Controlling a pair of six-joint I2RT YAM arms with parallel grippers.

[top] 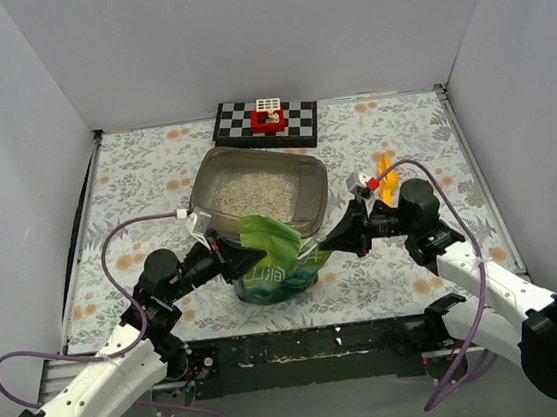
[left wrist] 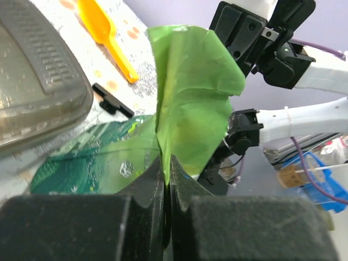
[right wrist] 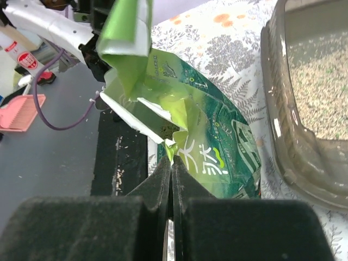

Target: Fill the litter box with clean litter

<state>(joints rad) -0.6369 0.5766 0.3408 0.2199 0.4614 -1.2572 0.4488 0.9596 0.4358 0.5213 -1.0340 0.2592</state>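
- Nearest us, both tools meet at the green bag (top: 275, 269). The left gripper (left wrist: 167, 163) and right gripper (right wrist: 171, 160) each have their jaws pressed together, pinching opposite edges of its torn mouth.
- Litter box (top: 196, 193): it sits mid-table beyond the bag and already carries a shallow bed of clean litter (top: 252, 193).
- Bag body: it stands just beside the box's near wall, mouth upward and partly spread.
- Yellow scoop (top: 386, 178): it lies to the right of the box, apart from both grippers.
- We judge the step in hand to be handling and regripping the bag's mouth. We would keep the bag on the near side of the box, let go with the right gripper, then grip again.
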